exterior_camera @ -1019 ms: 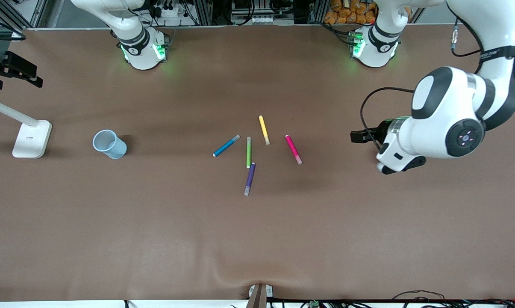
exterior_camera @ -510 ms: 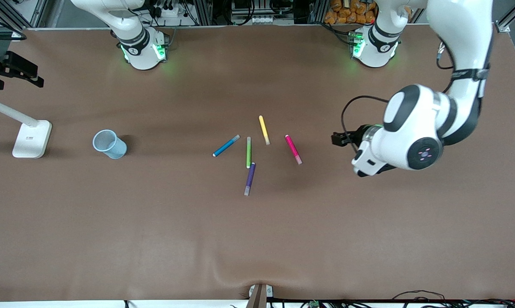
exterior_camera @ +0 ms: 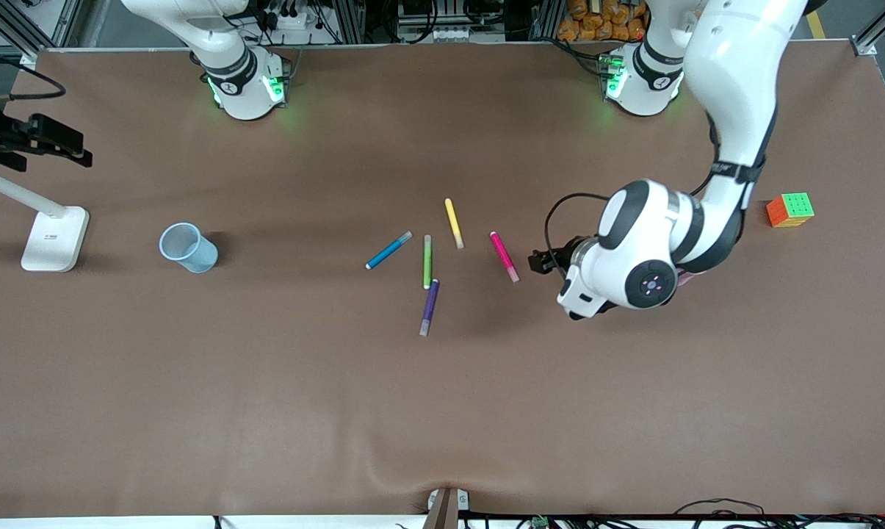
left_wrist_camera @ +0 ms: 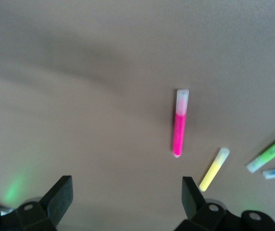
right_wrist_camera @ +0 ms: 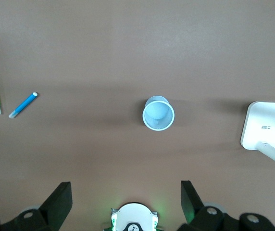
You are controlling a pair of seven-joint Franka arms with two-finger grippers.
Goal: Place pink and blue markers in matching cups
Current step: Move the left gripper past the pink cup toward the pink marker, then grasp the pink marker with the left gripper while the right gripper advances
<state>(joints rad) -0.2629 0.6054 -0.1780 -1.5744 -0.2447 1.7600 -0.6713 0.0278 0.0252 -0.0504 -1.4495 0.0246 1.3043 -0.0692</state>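
Pink marker (exterior_camera: 504, 256): I see a slim magenta pen with a pale greyish cap, lying flat on the table, cap end pointing toward the front camera. It is the marker of the cluster closest to the left arm's end, clear of the others.
Blue marker (exterior_camera: 388, 250): I see a slim bright blue pen, flat on the table and lying at a slant, pale cap at the end farther from the front camera. It lies on the cluster's edge toward the right arm's end.
Blue cup (exterior_camera: 187, 247): I see a pale blue translucent tapered cup, upright, rim open, nothing inside. It stands well apart from both markers, toward the right arm's end.
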